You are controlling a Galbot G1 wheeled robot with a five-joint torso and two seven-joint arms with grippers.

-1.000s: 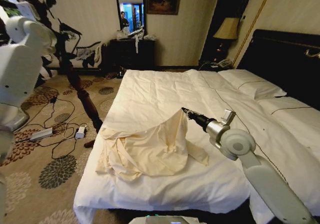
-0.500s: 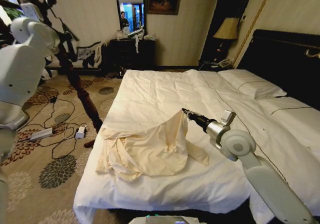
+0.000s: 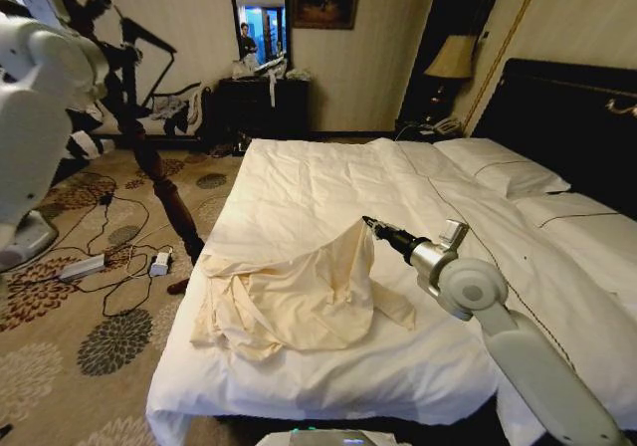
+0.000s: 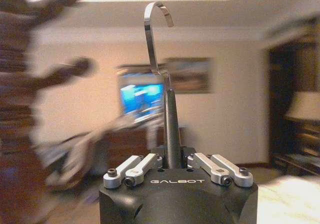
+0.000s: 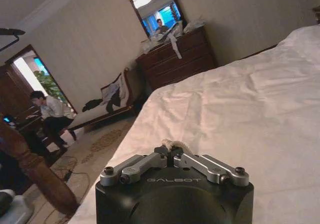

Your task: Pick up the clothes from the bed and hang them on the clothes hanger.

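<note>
While the shirt (image 3: 299, 292) droops from the right pincer (image 3: 367, 221), the hanger (image 4: 166, 104) waits aloft.
Right pincer is closed on a pinch of cloth, most of it on the bed (image 3: 328, 182); left pincer (image 4: 172, 160) clamps the hanger's shoulder, hook upward. So thin a pinch may slip under the shirt's weight.

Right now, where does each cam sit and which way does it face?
Head: high, looking down at the bed; both arms show, right claw pinching the cream garment.
Left wrist: behind the left claw, facing the far wall; clothes hanger gripped.
Right wrist: behind its claw, across the bed.
All three share the mirror.
</note>
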